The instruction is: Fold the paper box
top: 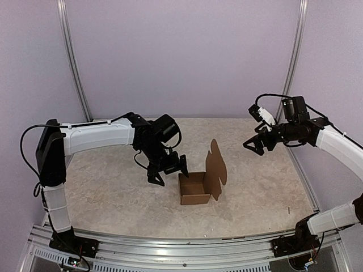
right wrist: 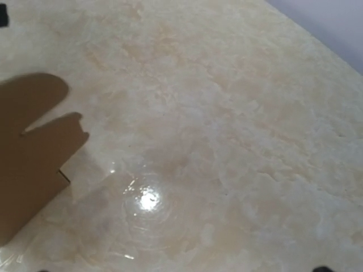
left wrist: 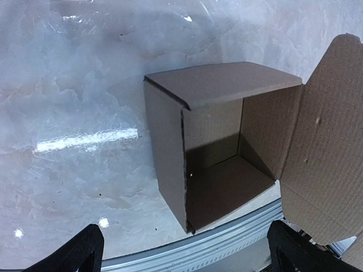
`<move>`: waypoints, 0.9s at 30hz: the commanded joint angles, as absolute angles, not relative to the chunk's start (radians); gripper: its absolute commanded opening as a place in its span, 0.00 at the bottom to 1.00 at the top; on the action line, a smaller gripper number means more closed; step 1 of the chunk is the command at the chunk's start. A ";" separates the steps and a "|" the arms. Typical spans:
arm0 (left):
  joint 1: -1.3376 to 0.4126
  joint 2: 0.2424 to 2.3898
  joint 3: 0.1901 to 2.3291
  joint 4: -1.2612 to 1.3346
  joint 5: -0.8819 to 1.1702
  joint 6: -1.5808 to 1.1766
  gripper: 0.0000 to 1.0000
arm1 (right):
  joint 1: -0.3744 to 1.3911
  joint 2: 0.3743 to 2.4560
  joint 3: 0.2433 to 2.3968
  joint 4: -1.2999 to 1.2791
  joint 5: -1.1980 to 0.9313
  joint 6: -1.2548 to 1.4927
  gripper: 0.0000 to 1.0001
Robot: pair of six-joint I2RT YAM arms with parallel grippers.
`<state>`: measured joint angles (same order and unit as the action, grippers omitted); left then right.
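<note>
Paper box: one, lower centre of overhead frame, resting on table. Sides folded up, top open, lid flap standing upright on right side with rounded tabs uppermost. Interior: bare cardboard floor and walls in left wrist view. Grippers: two. Left gripper just left of box, jaws spread wide, gripping nothing; box ahead of fingertips, apart from both. Right gripper at upper right of frame, well apart from box, jaws also spread.

Lilac walls enclose a glossy marbled table
</note>
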<state>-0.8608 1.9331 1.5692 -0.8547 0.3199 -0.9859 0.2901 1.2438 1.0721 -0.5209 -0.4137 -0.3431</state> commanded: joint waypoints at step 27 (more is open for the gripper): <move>-0.706 1.315 1.193 -0.229 -0.010 -0.320 0.99 | 0.287 1.132 1.133 -0.638 -0.582 -0.423 1.00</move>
<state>-0.6586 1.2797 1.0794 -0.2646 0.1432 -0.4786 0.2897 1.1572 1.0927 -0.5549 -0.5220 -0.3897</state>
